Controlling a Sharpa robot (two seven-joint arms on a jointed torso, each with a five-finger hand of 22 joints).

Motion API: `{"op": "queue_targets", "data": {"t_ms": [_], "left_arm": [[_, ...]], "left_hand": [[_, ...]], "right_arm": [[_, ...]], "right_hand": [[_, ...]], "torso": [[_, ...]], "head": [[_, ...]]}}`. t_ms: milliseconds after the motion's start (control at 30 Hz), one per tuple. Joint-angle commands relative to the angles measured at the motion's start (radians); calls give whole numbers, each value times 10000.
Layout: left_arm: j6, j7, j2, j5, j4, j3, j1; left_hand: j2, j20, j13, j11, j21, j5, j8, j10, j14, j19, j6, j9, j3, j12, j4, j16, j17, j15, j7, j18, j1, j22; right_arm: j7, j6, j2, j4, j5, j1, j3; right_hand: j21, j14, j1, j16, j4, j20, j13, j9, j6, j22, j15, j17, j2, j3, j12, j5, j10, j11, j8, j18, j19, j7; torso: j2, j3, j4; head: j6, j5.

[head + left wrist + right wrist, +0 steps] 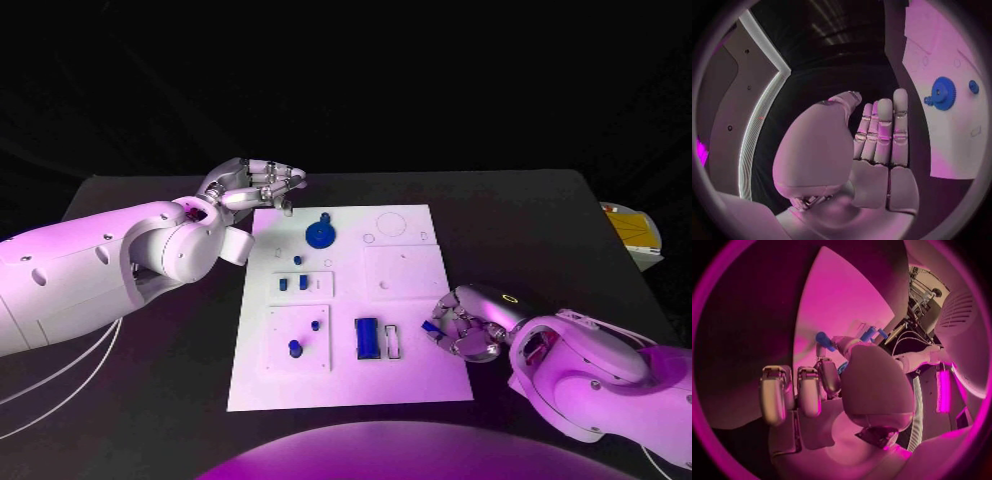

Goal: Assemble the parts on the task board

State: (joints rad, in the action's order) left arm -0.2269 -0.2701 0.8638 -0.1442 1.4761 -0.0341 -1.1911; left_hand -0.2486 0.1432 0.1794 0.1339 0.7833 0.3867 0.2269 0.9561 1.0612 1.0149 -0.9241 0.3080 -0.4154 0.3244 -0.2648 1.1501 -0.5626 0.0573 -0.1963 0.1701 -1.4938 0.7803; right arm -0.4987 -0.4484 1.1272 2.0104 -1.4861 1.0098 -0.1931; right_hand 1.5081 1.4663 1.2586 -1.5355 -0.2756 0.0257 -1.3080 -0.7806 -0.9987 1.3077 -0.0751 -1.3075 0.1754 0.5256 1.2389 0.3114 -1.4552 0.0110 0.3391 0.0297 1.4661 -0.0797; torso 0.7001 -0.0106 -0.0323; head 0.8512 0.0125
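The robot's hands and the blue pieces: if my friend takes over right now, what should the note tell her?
Left hand: hovers by the far left corner of the task board, fingers straight together, holding nothing.
Right hand: at the board's right edge, pinching a small blue part in its fingertips.
On the board: blue gear near the far end, small blue pegs mid-left, blue disc near left, blue block near the middle.
Done: cannot tell which parts are seated.
Left: place the pinched part, probably then the others.
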Motion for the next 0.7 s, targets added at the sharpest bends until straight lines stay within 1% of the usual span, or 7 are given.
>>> {"op": "queue_targets", "data": {"t_ms": [33, 133, 233, 333, 467, 667, 700], "left_arm": [[158, -46, -35, 51, 16, 6, -4], [164, -43, -43, 51, 16, 6, -4], [171, -40, -48, 51, 18, 6, -4], [172, -38, -46, 51, 22, 6, -4], [172, -35, -42, 51, 32, 6, -5], [173, -33, -33, 51, 42, 6, -5], [174, -33, -32, 51, 43, 6, -5]], "left_hand": [[62, 51, 13, 8, -66, 16, 35, -67, -69, -6, 96, 15, 68, 23, 1, 44, 13, 10, 7, 136, 2, 7], [62, 51, 13, 8, -66, 16, 35, -67, -69, -6, 96, 15, 68, 23, 1, 44, 13, 10, 7, 136, 2, 7], [62, 51, 13, 8, -66, 16, 35, -67, -69, -6, 96, 15, 68, 23, 1, 44, 13, 10, 7, 136, 2, 7], [62, 51, 13, 8, -66, 16, 35, -67, -69, -6, 96, 15, 68, 23, 1, 44, 13, 10, 7, 136, 2, 7], [62, 51, 13, 8, -66, 16, 35, -67, -69, -6, 96, 15, 68, 23, 1, 44, 13, 10, 7, 136, 2, 7], [62, 51, 13, 8, -66, 16, 35, -67, -69, -6, 96, 15, 68, 23, 1, 44, 13, 10, 7, 136, 2, 7], [62, 51, 13, 8, -66, 16, 35, -67, -69, -6, 96, 15, 68, 23, 1, 44, 13, 10, 7, 136, 2, 7]], "right_arm": [[281, -259, -115, 92, 1214, 143, -1], [396, -432, -249, 117, 1606, 217, -1], [462, -585, -404, 122, 1897, 262, -1], [460, -587, -522, 95, 2103, 281, 0], [348, -296, -749, -48, 2431, 283, -1], [201, 123, -1031, -214, 2655, 186, -3], [186, 162, -1067, -230, 2673, 170, -3]], "right_hand": [[30, 866, -156, 3, 2176, 43, -702, -146, -29, 2332, -2, -1750, 30, 2054, 39, -55, -48, -16, 86, -154, 856, 86], [16, 865, -258, 5, 2219, 38, -707, -178, -15, 2327, -10, -1746, 59, 1964, 43, -75, -50, -7, 101, -151, 852, 102], [6, 866, -437, 5, 2266, 20, -713, -238, -2, 2324, -30, -1749, 46, 1748, 47, 117, -56, 23, 135, -149, 851, 139], [11, 869, -561, 0, 2260, 9, -721, -263, -15, 2328, -45, -1765, 49, 1598, 55, 126, -61, 41, 154, -151, 854, 170], [23, 868, -856, 4, 2148, -27, -733, -269, -84, 2337, -89, -1758, 35, 1279, 63, 287, -67, 93, 167, -154, 860, 237], [19, 871, -1350, 3, 1800, -59, -758, -194, -231, 2340, -118, -1766, 61, 810, 86, 371, -76, 126, 131, -154, 862, 280], [30, 869, -1442, 7, 1718, -68, -756, -179, -278, 2346, -127, -1757, 58, 708, 78, 479, -75, 137, 132, -157, 866, 295]], "torso": [[-1, -11, 7], [7, -8, 7], [9, -9, 11], [6, -10, 7], [7, -11, 10], [6, -2, 3], [2, 0, 0]], "head": [[1, 16], [-6, 7], [1, 9], [23, -4], [41, -23], [70, -51], [76, -56]]}}
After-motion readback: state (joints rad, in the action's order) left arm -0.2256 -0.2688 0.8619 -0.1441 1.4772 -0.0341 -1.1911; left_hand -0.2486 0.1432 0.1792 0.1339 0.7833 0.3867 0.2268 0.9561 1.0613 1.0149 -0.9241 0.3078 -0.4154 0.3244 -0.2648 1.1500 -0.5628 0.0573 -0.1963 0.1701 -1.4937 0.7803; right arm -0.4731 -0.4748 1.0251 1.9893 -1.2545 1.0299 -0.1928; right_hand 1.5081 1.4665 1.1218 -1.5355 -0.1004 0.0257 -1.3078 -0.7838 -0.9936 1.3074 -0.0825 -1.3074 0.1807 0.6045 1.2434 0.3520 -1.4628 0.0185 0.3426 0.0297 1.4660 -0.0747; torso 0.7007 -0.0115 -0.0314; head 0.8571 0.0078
